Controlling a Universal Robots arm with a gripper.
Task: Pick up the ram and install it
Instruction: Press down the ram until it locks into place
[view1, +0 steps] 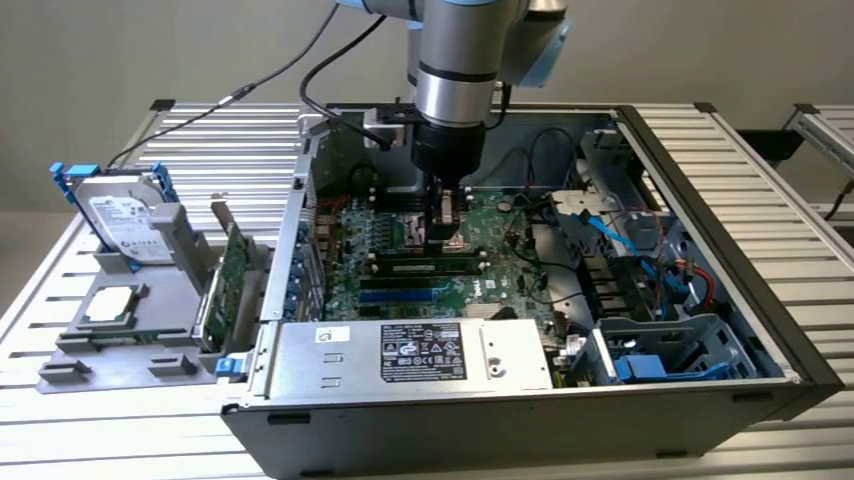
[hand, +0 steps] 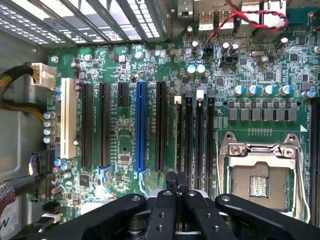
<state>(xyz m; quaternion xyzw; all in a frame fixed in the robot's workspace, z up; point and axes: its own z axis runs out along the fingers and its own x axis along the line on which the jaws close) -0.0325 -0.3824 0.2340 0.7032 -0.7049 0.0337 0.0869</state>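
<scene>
Ram (view1: 427, 266): one long narrow stick with dark chips, lying along a memory slot on the motherboard (hand: 125, 145) inside the one open computer case (view1: 721, 180). Cannot tell if it is fully seated. One arm, one gripper (view1: 447, 238), straight above the board with its tips just on the far side of the ram, touching or nearly so. The two fingers (hand: 165, 200) are pressed together with no gap and nothing visibly clamped between them.

Wrist view: gripper (hand: 175, 182) over the slot area. Four memory slots (hand: 194, 135) side by side, one blue expansion slot (hand: 140, 127), one white slot (hand: 68, 117), four black ones. One empty CPU socket (hand: 260, 180) beside the memory slots.

Near side of the case: one power supply (view1: 400, 355) with a label. On the exterior view's left, one grey tray (view1: 80, 350) on the slatted table (view1: 227, 130), holding one hard drive (view1: 123, 215) with blue rails, one green expansion card (view1: 230, 275) standing upright and one silver processor chip (view1: 114, 303).
</scene>
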